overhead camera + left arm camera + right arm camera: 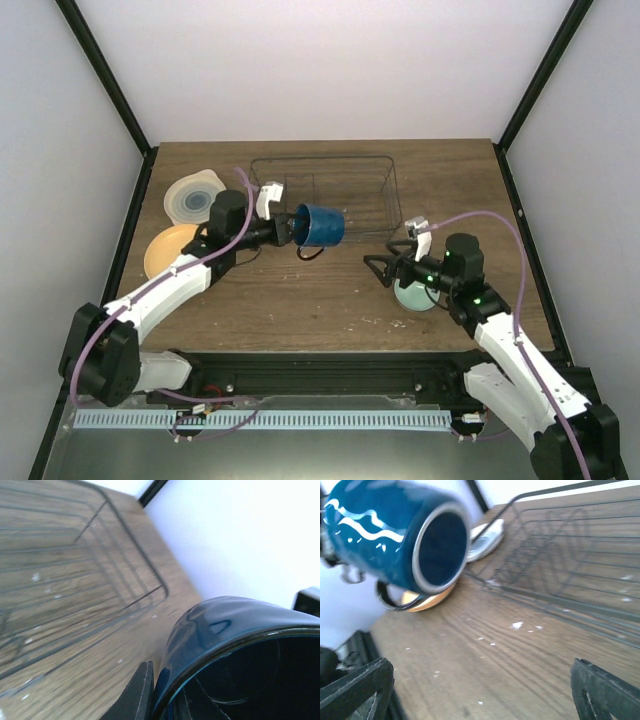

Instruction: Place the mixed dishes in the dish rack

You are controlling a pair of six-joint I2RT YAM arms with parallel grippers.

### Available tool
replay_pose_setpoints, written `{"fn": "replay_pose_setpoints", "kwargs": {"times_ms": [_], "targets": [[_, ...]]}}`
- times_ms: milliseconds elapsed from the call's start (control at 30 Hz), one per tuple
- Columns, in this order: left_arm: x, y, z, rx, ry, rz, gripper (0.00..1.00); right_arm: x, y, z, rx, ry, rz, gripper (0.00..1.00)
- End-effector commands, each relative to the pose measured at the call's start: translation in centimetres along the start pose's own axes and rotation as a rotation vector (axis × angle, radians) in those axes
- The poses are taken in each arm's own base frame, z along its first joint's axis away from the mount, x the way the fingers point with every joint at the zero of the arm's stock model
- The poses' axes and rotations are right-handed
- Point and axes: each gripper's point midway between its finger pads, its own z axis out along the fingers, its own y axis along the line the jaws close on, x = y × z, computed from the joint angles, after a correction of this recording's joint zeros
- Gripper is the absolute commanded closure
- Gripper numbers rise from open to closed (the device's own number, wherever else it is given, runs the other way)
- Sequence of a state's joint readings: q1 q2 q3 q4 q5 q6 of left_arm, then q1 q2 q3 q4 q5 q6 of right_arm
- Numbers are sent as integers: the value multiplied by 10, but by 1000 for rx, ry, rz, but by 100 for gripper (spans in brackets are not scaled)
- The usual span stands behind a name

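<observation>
From above, the left pincer [293, 228] clamps the dark blue mug [320, 225] on its side at the near left edge of the dish rack [340, 185]; the right pincer [378, 268] gapes empty by the rack's near right corner. The left wrist view shows the mug's rim beside the rack. The right wrist view shows that pincer spread wide, the mug aloft left of the rack.

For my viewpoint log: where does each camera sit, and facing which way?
Top external: above, behind the bases, looking down at the table; both arms show.
Left wrist: looks past the held dark blue mug to the dish rack; both left fingers show.
Right wrist: low, faces the mug's base; both right fingers show.
Shared: mug and rack.
</observation>
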State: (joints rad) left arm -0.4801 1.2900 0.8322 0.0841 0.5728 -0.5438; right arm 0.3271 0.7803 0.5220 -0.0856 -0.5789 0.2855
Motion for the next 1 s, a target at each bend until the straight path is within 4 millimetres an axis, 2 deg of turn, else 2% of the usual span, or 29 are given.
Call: {"fn": "replay_pose_setpoints", "kwargs": {"times_ms": [0, 267, 467, 733, 967], "targets": [[-41, -65, -8, 336, -141, 34, 100, -19, 62, -12, -348, -105, -72, 4], [-45, -79, -10, 526, -219, -40, 100, -11, 86, -23, -559, -157, -68, 7], [-39, -89, -10, 565, -246, -25, 100, -7, 86, -16, -606, -130, -32, 13], [-22, -109, 11, 580, -209, 3, 100, -12, 88, -12, -622, -136, -21, 20], [-15, -104, 22, 578, -214, -23, 100, -13, 91, -9, -636, -126, -19, 26]]}}
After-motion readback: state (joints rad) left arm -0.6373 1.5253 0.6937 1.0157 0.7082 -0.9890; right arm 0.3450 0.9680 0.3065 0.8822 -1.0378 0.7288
